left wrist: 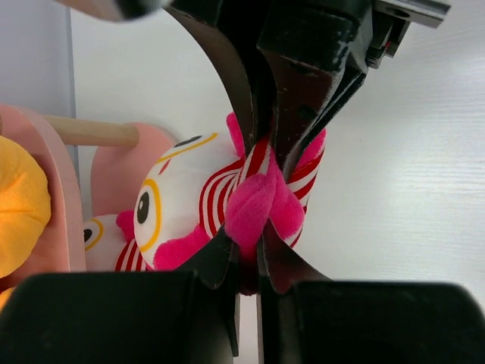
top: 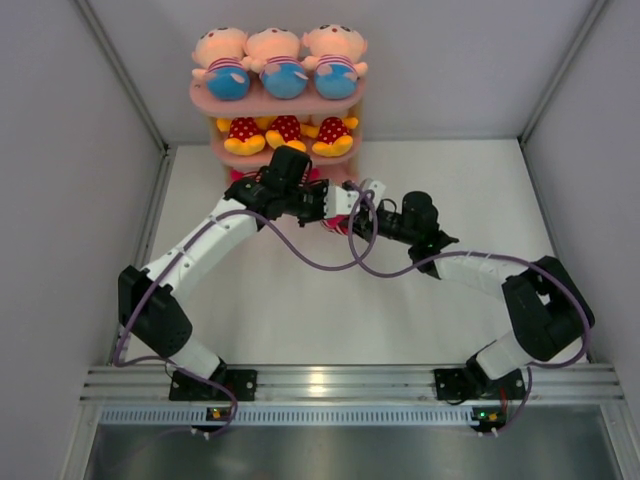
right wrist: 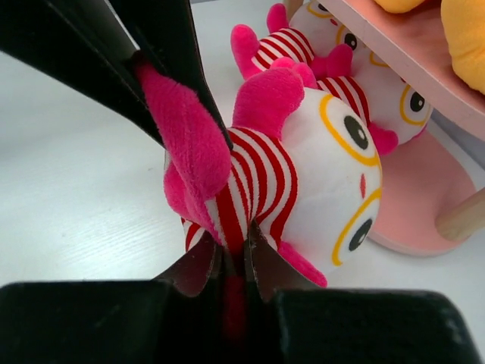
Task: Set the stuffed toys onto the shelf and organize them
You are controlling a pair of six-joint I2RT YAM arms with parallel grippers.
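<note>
- White table (top: 300,300), pale walls on three sides. The pink shelf (top: 210,102) stands at the far edge, near centre.
- Top tier: three peach-headed dolls (top: 283,60) side by side.
- Middle tier: three red-dotted toys (top: 288,130) in a row.
- Bottom tier: from the right wrist I see at least two shelved striped toys (right wrist: 398,106) tucked under the middle board, white faces outward.
- The held striped toy (right wrist: 303,174) is just in front of the bottom tier. Its long axis is roughly level, head toward the shelf, feet away from it. I cannot tell whether it touches the table.
- Left gripper (left wrist: 248,246): fingers almost together, pinching a pink limb and some of the striped cloth.
- Right gripper (right wrist: 231,256): fingers nearly closed, nipping the striped body from the opposite side.
- The two grippers meet almost tip to tip across the toy, both arms stretched toward the foot of the shelf.
</note>
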